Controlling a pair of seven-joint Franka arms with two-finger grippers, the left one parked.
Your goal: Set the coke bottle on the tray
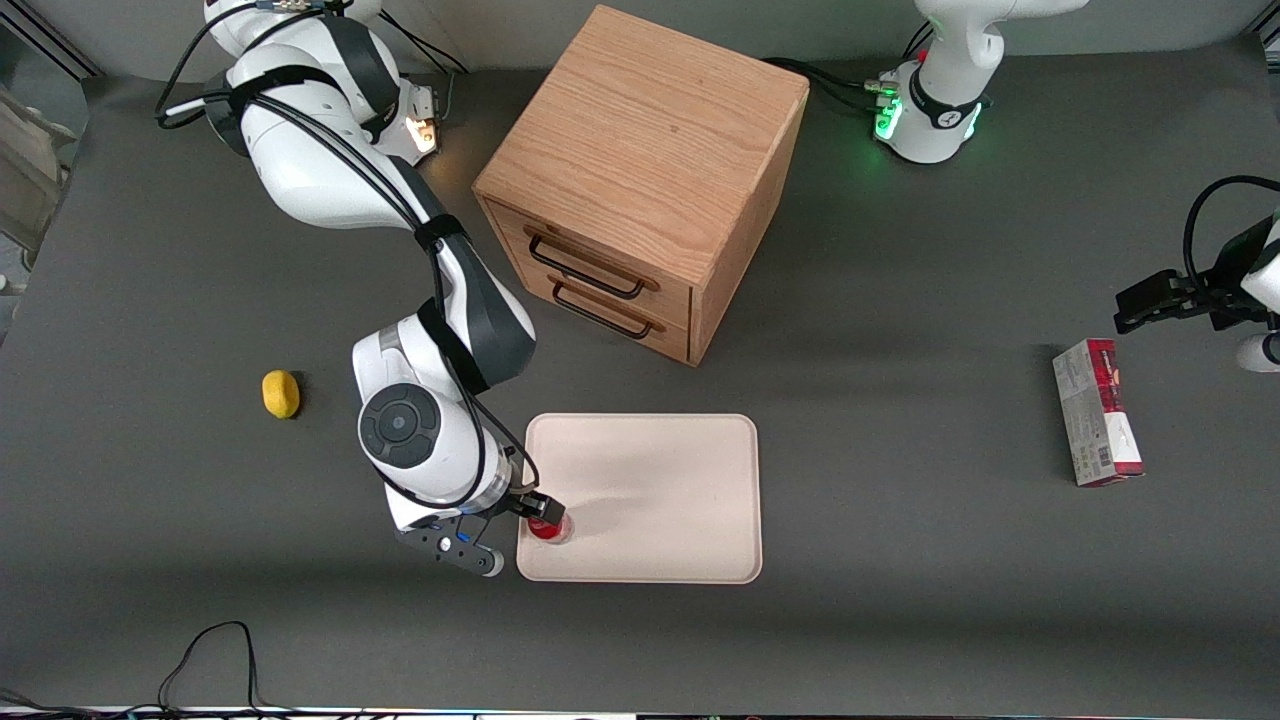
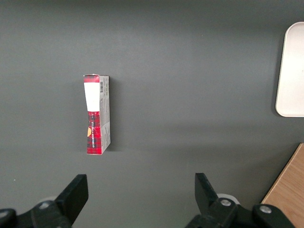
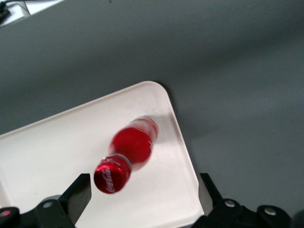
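The coke bottle point(image 1: 548, 527), small and red with a red cap, stands on the pale cream tray point(image 1: 660, 480), in the tray's corner nearest the front camera at the working arm's end. My right gripper point(image 1: 534, 515) is directly over it, open. In the right wrist view the bottle point(image 3: 133, 145) leans, its cap close to one finger point(image 3: 80, 192) with a gap between them. The gripper point(image 3: 144, 192) holds nothing. The tray's rim point(image 3: 183, 142) runs just beside the bottle.
A wooden drawer cabinet point(image 1: 640, 180) stands farther from the front camera than the tray. A yellow lemon point(image 1: 281, 393) lies toward the working arm's end. A red-and-grey carton point(image 1: 1097, 410) lies toward the parked arm's end, also in the left wrist view point(image 2: 97, 114).
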